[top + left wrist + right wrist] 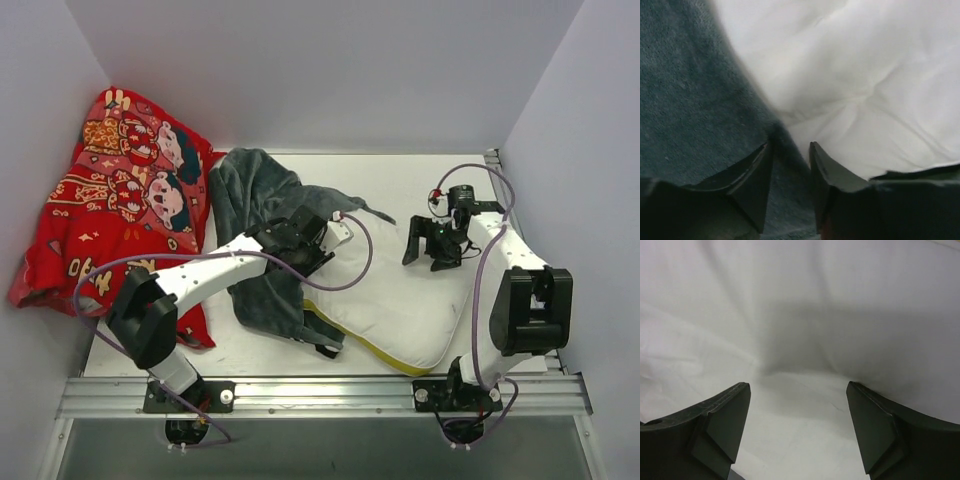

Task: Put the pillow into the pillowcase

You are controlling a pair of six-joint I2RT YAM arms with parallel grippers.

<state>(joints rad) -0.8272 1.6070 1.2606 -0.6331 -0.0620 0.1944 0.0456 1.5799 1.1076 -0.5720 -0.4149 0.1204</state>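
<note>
The white pillow (pixel 400 290) lies at centre right of the table, with its yellow band (pixel 375 350) along the near edge. The dark grey-blue pillowcase (pixel 250 195) lies crumpled to its left and overlaps the pillow's left end. My left gripper (pixel 318 255) is at that overlap. In the left wrist view its fingers are close together (pixel 790 147) with a fold of pillowcase (pixel 695 100) between them, next to the pillow (pixel 865 75). My right gripper (pixel 428 258) is open just above the pillow's far right part. The right wrist view shows it wide open (pixel 799 387) over the white pillow (pixel 800 315), holding nothing.
A red cloth with cartoon figures (pixel 120 190) is heaped against the left wall. White walls close the table at the back and both sides. A metal rail (pixel 320 395) runs along the near edge by the arm bases.
</note>
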